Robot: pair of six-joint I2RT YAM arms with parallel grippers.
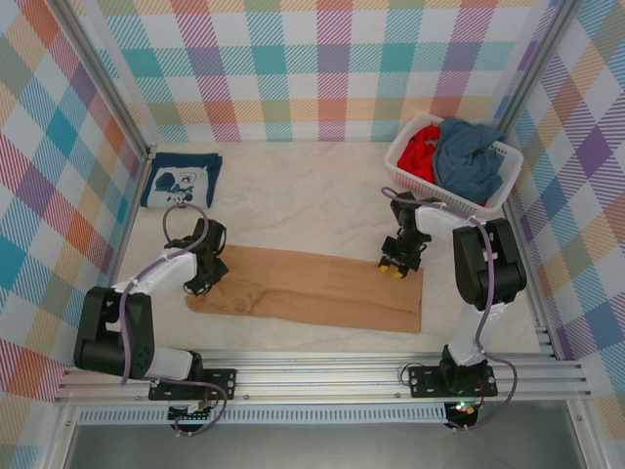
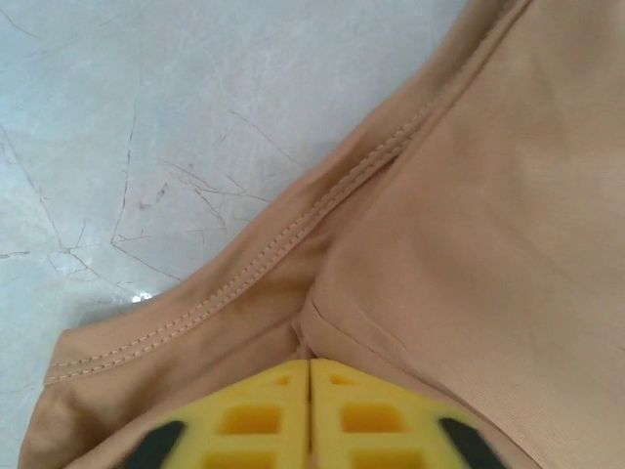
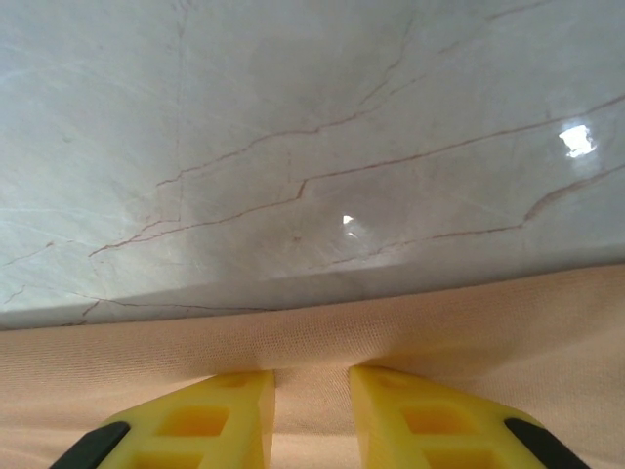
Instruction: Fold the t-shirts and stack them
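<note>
Plaid walls in pastel colours close in a pale, veined bench; from above, the tan t-shirt lies flat as a long folded strip across the near middle; the navy t-shirt with its white graphic sits folded well beyond the tan t-shirt's left end; a white basket stands beyond its right end, holding a red t-shirt and a grey-blue t-shirt in a heap; the left gripper is down on the tan t-shirt's left end, the right gripper on its far edge near the right end.

At the left wrist, the left gripper has its yellow fingers pressed together, creases of the tan t-shirt running into the tips; a stitched hem crosses beside them.

At the right wrist, the right gripper is narrow, the tan t-shirt's edge smooth just past its fingertips.
</note>
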